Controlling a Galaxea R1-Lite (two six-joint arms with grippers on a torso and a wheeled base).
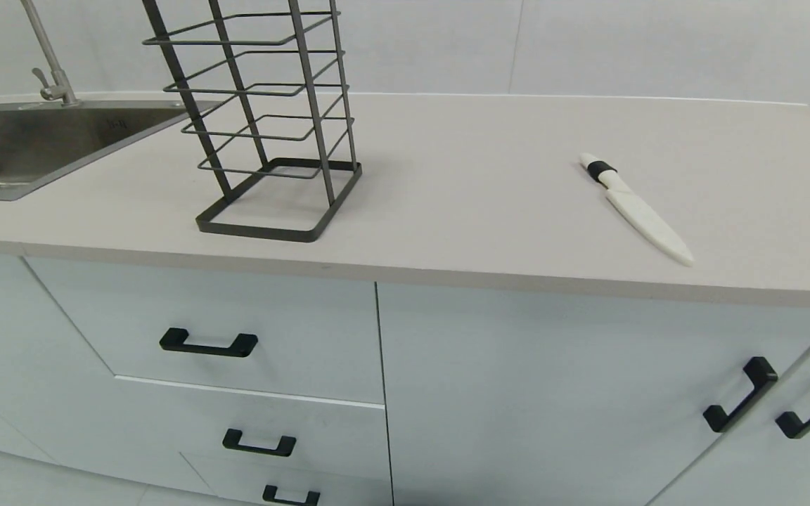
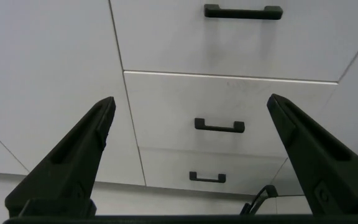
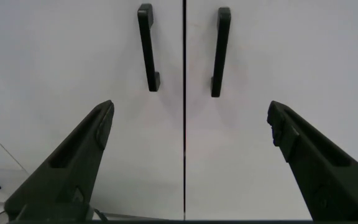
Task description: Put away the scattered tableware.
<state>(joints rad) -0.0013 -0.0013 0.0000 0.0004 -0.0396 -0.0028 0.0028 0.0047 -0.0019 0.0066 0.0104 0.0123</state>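
A steel sink [image 1: 32, 140] is set into the counter [image 1: 461, 183] to the left of the wire rack [image 1: 257, 230], with a faucet [image 1: 60, 88] standing at its far rim, also left of the rack. The rack is a tall, dark frame with tiers of open wire loops. It stands upright on a rectangular base close to the counter's front edge, and nothing sits in its tiers.

Well to the right of the rack, the knife [image 1: 633, 207] lies flat on the bare counter. It is white with a black band around the handle. The handle end is farther from the front edge than the tip, which points away from the rack.

Below the rack, under the counter, is a stack of pale drawers [image 1: 250, 316] with black handles. Lower down and far to the right of the rack are two cabinet doors [image 1: 588, 393] with black handles of the same kind.

The left gripper [image 2: 191, 102] hangs in front of the drawers below the rack, its dark fingers [image 2: 79, 155] spread wide with nothing between them. The right gripper [image 3: 188, 109] faces the two cabinet doors right of the rack, its fingers [image 3: 73, 162] likewise spread wide and holding nothing.
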